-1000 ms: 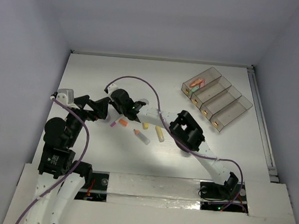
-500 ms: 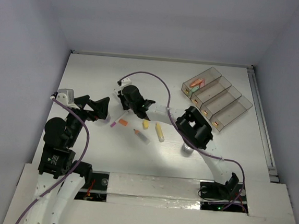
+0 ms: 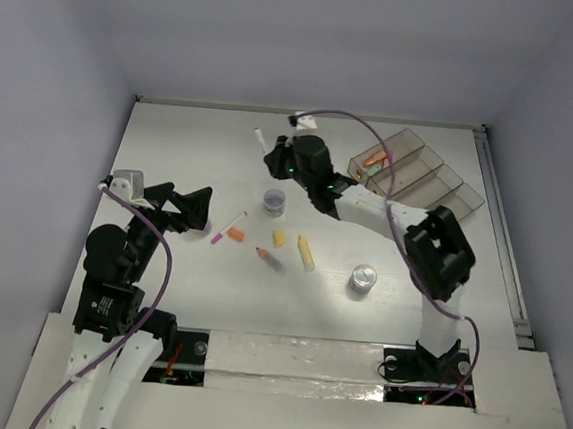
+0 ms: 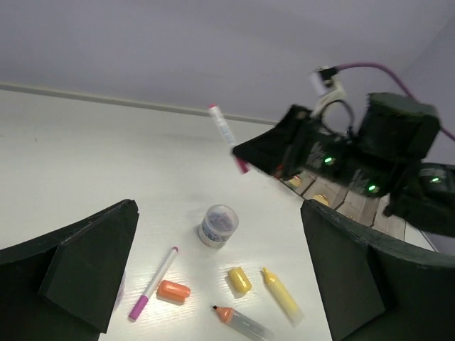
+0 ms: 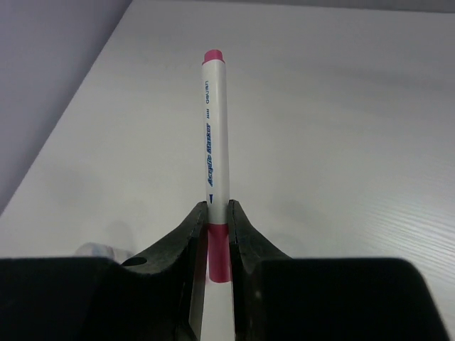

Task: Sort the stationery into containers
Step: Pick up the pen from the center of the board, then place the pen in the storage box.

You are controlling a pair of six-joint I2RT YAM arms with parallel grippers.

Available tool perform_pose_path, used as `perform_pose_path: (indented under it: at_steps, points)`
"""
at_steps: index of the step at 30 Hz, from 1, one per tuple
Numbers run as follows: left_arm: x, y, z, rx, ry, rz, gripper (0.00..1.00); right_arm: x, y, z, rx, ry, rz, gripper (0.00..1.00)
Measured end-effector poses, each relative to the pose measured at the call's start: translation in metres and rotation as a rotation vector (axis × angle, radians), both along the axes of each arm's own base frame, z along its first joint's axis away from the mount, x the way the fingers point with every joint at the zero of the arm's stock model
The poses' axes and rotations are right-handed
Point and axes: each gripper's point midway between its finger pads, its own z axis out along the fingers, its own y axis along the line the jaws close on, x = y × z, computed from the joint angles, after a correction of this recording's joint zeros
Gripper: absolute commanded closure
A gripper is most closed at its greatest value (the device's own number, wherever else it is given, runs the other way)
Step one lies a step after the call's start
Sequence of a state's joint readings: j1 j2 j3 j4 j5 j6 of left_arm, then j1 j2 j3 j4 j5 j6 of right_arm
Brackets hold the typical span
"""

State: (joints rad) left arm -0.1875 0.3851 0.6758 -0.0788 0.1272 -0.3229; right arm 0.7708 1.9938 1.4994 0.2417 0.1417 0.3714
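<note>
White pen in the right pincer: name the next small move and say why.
Probably swing it right, toward the bins. The right pincer is shut on the white pen, held aloft, and the bins sit to its right in the top view.

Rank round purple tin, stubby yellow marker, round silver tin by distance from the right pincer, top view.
1. Round purple tin, just below the right pincer.
2. Stubby yellow marker, mid-table.
3. Round silver tin, lower right in view.

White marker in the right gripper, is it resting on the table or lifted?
Lifted: the right gripper is shut on the white marker, which the left wrist view shows clear above the table.
</note>
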Motion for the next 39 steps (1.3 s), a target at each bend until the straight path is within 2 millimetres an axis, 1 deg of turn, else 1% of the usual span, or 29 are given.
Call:
perform_pose_path:
  at_steps: [2,4,5,7,9,11,13,14,15,18,20,22,24,28,33,35,39]
  points:
    - [0.0,-0.001,0.0,0.001,0.001,-0.008,0.01,0.011,-0.046,0.011,0.038,0.008,-0.09,0.94]
    - [0.0,-0.003,-0.001,0.002,0.004,-0.015,0.01,0.021,-0.102,0.017,0.063,0.016,-0.207,0.93]
    - [0.0,-0.004,-0.001,0.003,0.005,-0.02,0.01,0.026,-0.134,0.019,0.073,0.016,-0.279,0.93]
    - [0.0,-0.004,-0.001,0.003,0.005,-0.025,0.01,0.032,-0.187,0.019,0.093,0.02,-0.404,0.93]
    - [0.0,-0.006,-0.001,0.003,0.005,-0.032,0.01,0.033,-0.234,0.017,0.108,0.027,-0.515,0.93]
    - [0.001,-0.008,-0.002,0.004,0.009,-0.039,0.01,0.026,-0.268,0.008,0.122,0.044,-0.596,0.93]
    - [0.001,-0.01,-0.003,0.005,0.014,-0.046,0.01,0.017,-0.295,-0.005,0.13,0.067,-0.664,0.93]
    - [0.001,-0.01,-0.004,0.006,0.016,-0.049,0.01,0.011,-0.304,-0.012,0.129,0.08,-0.688,0.93]
    - [0.002,-0.011,-0.004,0.006,0.018,-0.054,0.01,0.006,-0.317,-0.019,0.131,0.095,-0.724,0.93]
    - [0.002,-0.014,-0.005,0.008,0.023,-0.064,0.01,-0.007,-0.344,-0.033,0.15,0.123,-0.797,0.92]
    - [0.002,-0.014,-0.006,0.008,0.024,-0.067,0.01,-0.012,-0.364,-0.037,0.176,0.134,-0.847,0.91]
    - [0.002,-0.015,-0.005,0.008,0.023,-0.069,0.01,-0.015,-0.379,-0.041,0.199,0.146,-0.888,0.91]
    - [0.002,-0.015,-0.006,0.008,0.024,-0.069,0.01,-0.013,-0.389,-0.043,0.223,0.154,-0.916,0.91]
    - [0.002,-0.015,-0.006,0.008,0.024,-0.069,0.01,-0.009,-0.392,-0.054,0.252,0.189,-0.921,0.9]
    - [0.002,-0.015,-0.006,0.008,0.024,-0.069,0.01,-0.004,-0.389,-0.076,0.268,0.258,-0.912,0.87]
    - [0.002,-0.015,-0.006,0.008,0.024,-0.069,0.01,-0.002,-0.388,-0.079,0.274,0.269,-0.909,0.86]
    - [0.002,-0.015,-0.006,0.008,0.024,-0.069,0.01,0.006,-0.387,-0.078,0.296,0.273,-0.905,0.85]
